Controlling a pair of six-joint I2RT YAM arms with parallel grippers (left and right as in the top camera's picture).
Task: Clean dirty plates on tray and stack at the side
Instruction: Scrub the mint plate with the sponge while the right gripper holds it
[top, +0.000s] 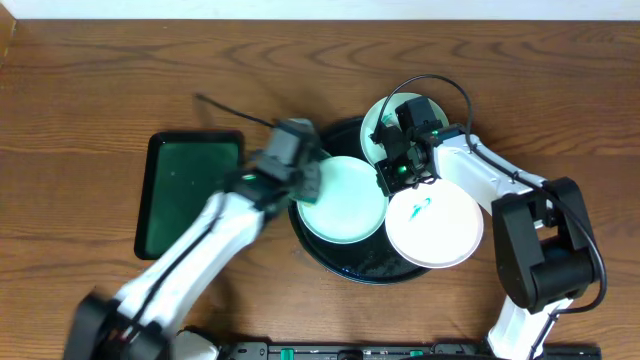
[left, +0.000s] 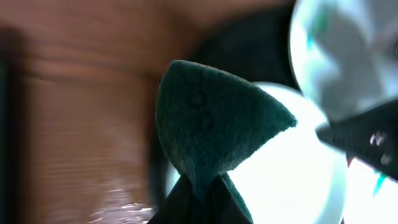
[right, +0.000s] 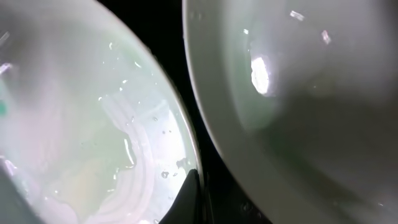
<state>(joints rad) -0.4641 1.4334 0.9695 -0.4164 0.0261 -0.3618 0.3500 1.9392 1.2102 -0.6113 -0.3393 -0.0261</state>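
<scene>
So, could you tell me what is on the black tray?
Three plates: a mint plate centre, a white plate with a teal smear over the tray's right rim, a second mint plate at the back, partly covered by the right hand.

1. A wooden table (top: 100, 70) of warm brown, strongly grained boards fills the overhead view.
2. A pale strip (top: 300, 8) (wall or floor, unclear) runs along its far edge.
3. The light is soft and even, with a faint sheen on the wood.
</scene>
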